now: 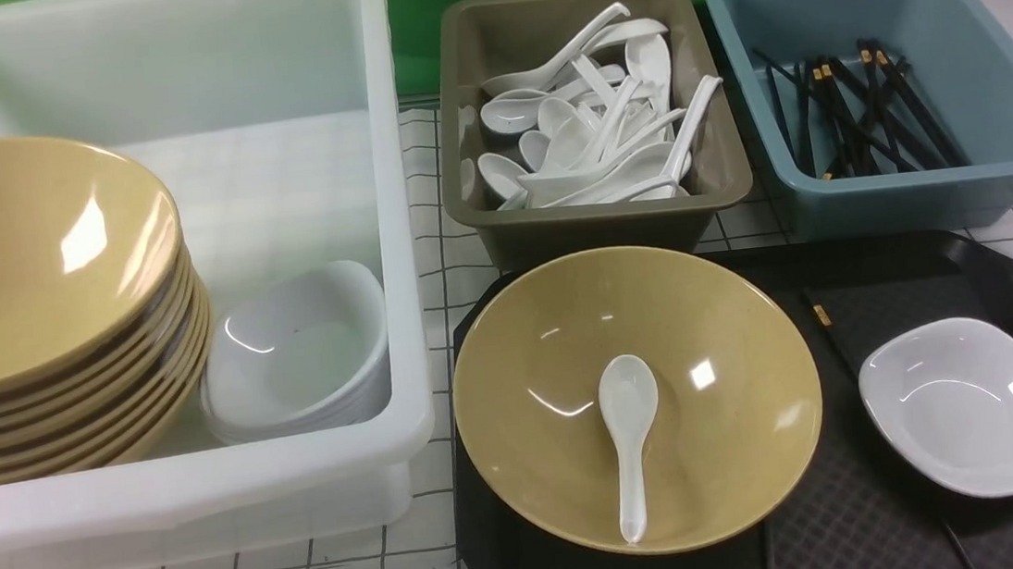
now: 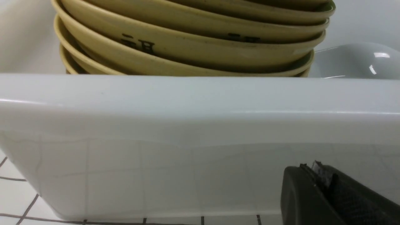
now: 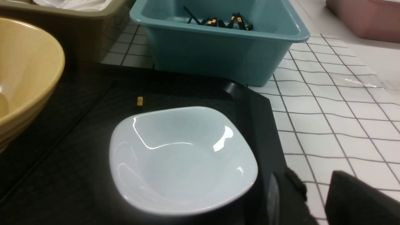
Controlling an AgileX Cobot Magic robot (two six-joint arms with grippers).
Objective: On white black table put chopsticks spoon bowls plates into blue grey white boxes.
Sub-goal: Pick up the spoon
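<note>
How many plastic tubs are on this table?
3: a large white tub on the left holding bowls, an olive-grey tub in the middle with spoons, a blue tub on the right with chopsticks. A pinkish container past the blue one may be a fourth.

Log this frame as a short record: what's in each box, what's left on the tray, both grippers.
white box: stacked bowls, stacked plates beside them
grey box: sorted spoons
blue box: sorted chopsticks
tray: loose bowl with single spoon inside; loose plate; loose chopstick, count unclear
left gripper: shut, empty, outside white box's near wall
right gripper: open, empty, by the loose plate
</note>
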